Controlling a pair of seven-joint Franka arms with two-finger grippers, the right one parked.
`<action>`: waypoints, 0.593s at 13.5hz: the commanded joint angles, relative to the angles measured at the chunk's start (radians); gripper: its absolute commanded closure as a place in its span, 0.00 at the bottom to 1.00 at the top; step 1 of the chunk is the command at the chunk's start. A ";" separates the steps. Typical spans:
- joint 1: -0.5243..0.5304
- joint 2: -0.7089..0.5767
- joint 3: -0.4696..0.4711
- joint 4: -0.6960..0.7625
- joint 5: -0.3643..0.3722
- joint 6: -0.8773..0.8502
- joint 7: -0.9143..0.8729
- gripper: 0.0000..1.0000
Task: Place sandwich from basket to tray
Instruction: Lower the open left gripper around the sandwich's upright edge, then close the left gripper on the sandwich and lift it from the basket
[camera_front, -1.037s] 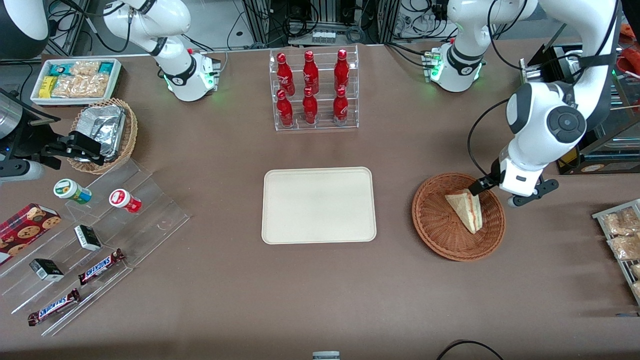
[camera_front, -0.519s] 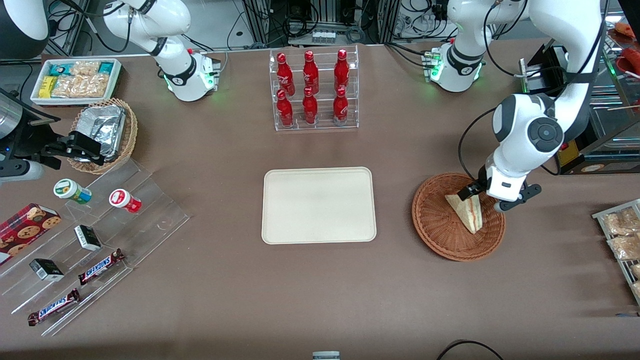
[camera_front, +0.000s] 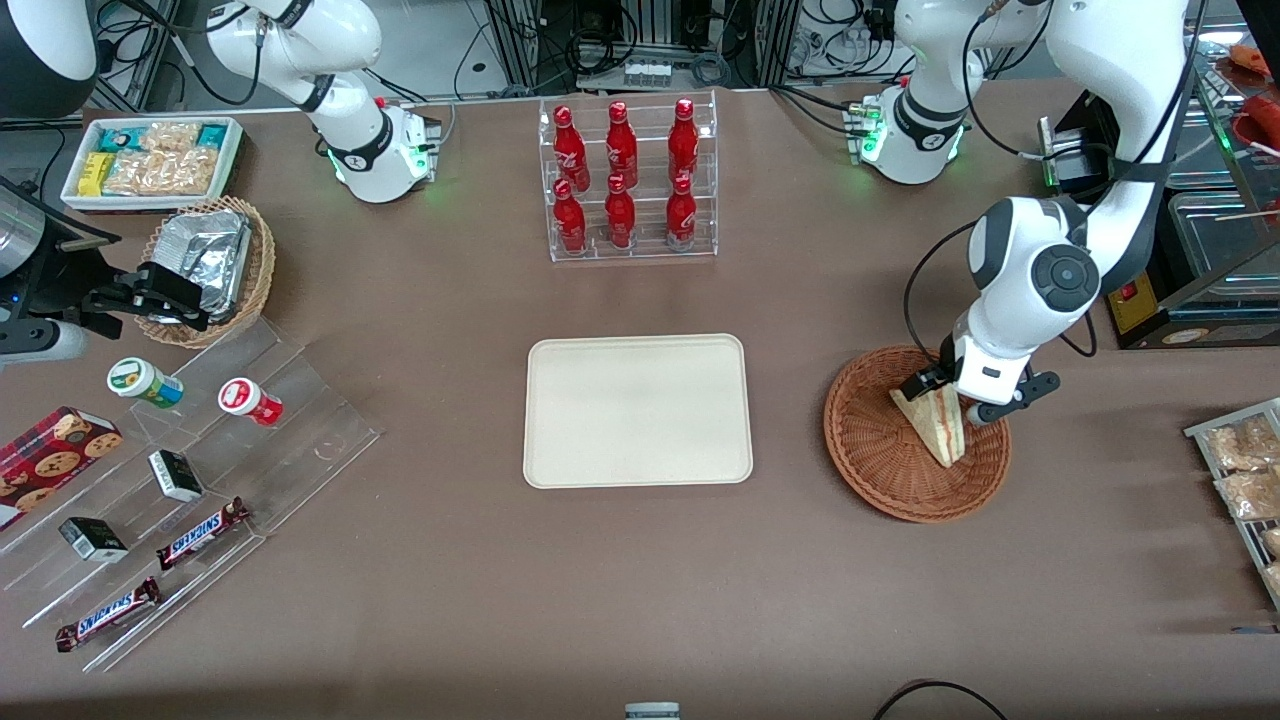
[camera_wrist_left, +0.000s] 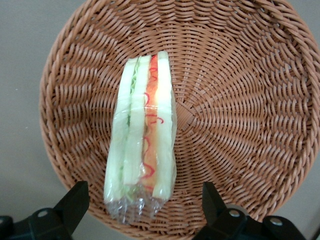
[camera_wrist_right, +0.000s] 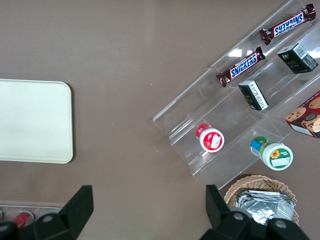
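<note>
The sandwich (camera_front: 938, 428) (camera_wrist_left: 142, 145), a wrapped wedge with green, orange and red filling, lies on its side in the reddish-brown wicker basket (camera_front: 870, 470) (camera_wrist_left: 240, 100). My left gripper (camera_front: 950, 397) (camera_wrist_left: 144, 205) hangs open over the basket's part farthest from the front camera. Its two black fingers (camera_wrist_left: 75, 202) stand either side of the sandwich's broad wrapped end without touching it. The cream tray (camera_front: 637, 410) (camera_wrist_right: 30, 120) lies bare at the table's middle, beside the basket toward the parked arm's end.
A clear rack of red bottles (camera_front: 625, 180) stands farther from the front camera than the tray. A wire rack of snack bags (camera_front: 1245, 470) and a black box (camera_front: 1150, 300) sit at the working arm's end. A stepped acrylic stand (camera_front: 200, 470), foil basket (camera_front: 210, 265) and white bin (camera_front: 150, 160) are at the parked arm's end.
The left arm has mostly moved down, bringing the open gripper closer to the sandwich. The sandwich has not moved.
</note>
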 joint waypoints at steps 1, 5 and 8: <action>0.007 0.021 -0.007 -0.005 0.010 0.048 0.002 0.00; 0.009 0.019 -0.006 -0.005 0.032 0.042 0.020 0.78; 0.009 0.013 -0.006 -0.005 0.033 0.035 0.038 1.00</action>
